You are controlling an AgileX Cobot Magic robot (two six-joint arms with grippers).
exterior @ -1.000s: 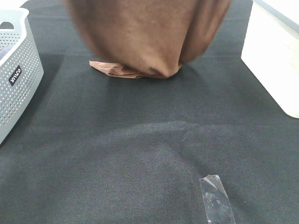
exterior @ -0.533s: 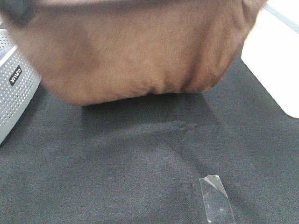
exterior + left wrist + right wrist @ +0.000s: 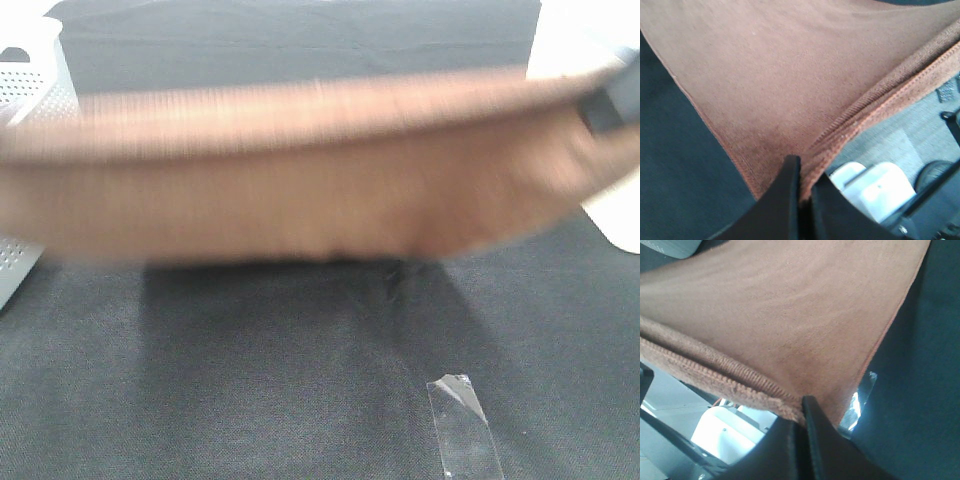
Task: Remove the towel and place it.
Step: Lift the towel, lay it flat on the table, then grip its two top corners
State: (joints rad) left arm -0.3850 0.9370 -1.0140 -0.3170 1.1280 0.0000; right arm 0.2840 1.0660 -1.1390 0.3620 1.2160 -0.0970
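1. Where it hangs blurred across the high view, the towel (image 3: 300, 180) is a long, plush brown band, stretched between both arms above the black cloth table (image 3: 250, 380)
2. Left gripper (image 3: 801, 195) and right gripper (image 3: 802, 425) are each pinched tight on a stitched, ribbed corner hem
3. Perforated grey basket (image 3: 35, 85) at its left end, white box (image 3: 620, 215) at its right; a clear tape strip (image 3: 462, 425) lies on the cloth nearer the front

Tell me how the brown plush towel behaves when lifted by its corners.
Probably floppy: the brown plush towel sags between the left gripper and right gripper. Likely light, since pinched corners alone carry it. Its hemmed edge probably resists slipping.
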